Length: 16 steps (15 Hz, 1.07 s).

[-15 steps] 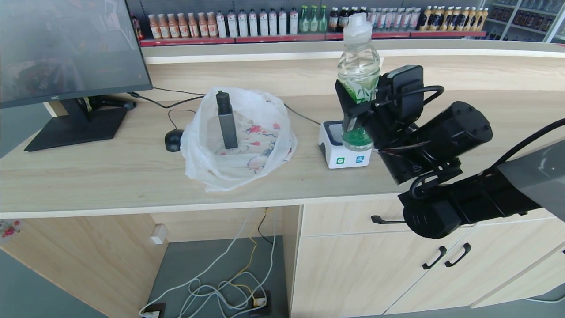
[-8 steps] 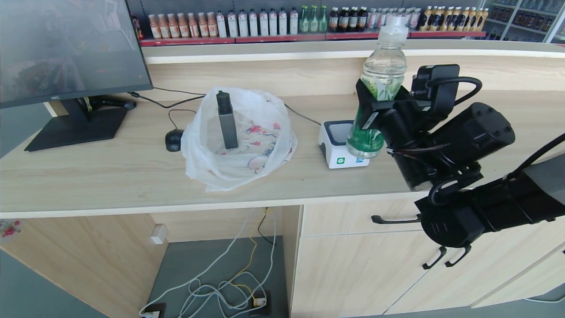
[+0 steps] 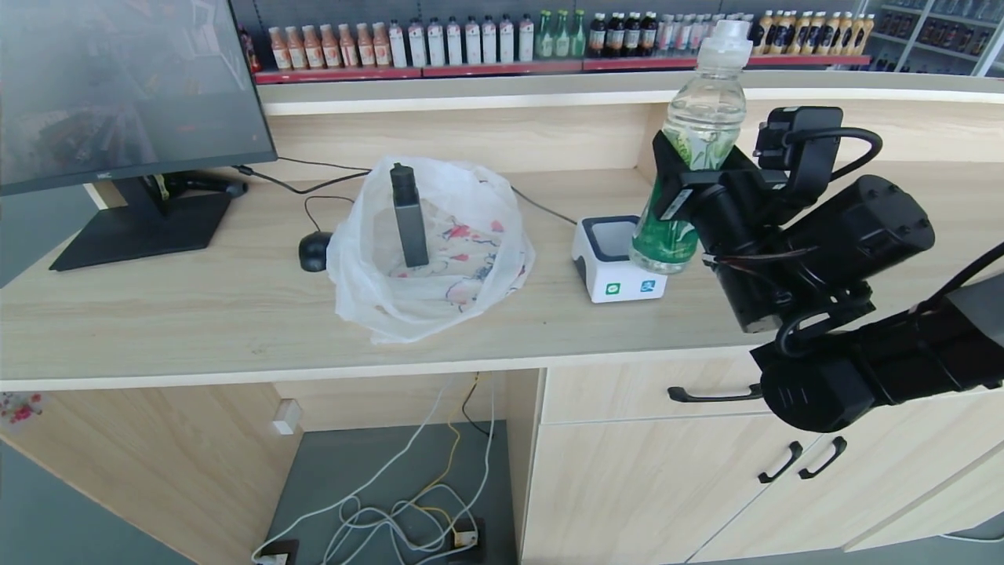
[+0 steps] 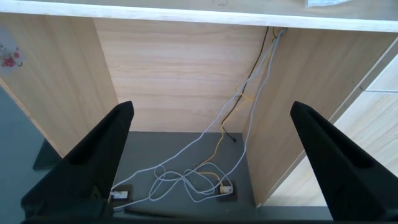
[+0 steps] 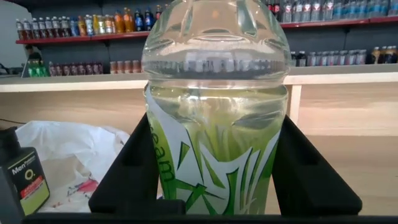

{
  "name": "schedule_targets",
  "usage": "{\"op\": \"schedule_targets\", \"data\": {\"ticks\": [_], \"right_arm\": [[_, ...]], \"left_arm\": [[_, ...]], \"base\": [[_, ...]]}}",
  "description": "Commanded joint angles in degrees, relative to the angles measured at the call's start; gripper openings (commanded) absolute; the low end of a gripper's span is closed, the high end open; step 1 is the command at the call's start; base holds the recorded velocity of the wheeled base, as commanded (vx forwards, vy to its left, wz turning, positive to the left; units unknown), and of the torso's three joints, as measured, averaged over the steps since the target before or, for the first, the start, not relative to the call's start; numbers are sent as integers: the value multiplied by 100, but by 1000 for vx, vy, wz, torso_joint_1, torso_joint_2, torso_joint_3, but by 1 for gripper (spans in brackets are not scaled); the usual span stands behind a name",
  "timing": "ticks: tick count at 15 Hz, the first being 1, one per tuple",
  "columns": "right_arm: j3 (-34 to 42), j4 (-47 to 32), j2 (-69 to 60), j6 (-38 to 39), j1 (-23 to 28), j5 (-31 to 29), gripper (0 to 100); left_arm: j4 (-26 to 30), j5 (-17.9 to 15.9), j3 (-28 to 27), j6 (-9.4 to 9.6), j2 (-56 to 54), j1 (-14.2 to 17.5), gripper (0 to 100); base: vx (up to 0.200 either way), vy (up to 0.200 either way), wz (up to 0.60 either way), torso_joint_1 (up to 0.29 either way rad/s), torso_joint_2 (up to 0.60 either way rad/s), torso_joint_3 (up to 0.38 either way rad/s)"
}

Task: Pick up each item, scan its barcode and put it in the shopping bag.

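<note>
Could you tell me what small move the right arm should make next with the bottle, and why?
Probably ease the clear green-labelled plastic bottle leftward, over the window of the white box-shaped scanner. The right gripper holds it roughly upright by the scanner's right edge, and the white plastic shopping bag lies further left, so that direction serves both steps.

Bright, even light throughout; soft shadow beneath the counter.
</note>
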State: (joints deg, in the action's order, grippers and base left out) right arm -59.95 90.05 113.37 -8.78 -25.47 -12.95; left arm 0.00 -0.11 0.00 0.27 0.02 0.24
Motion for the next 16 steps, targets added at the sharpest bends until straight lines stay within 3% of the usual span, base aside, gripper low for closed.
{"op": "schedule_targets", "data": {"ticks": [1,10,16], "right_arm": [[10,-5,9,-1,33,3,0],[36,-5,9,-1,33,-68,0],[19,-5,106,-1,15,-76,0]], "left_arm": [[0,2,0,0,-2,-7,100],[0,2,0,0,-2,-7,100],[0,2,0,0,-2,-7,100]], "base": [[0,200,0,17,-2,2],[0,200,0,4,3,2],[0,0,0,0,0,0]]}}
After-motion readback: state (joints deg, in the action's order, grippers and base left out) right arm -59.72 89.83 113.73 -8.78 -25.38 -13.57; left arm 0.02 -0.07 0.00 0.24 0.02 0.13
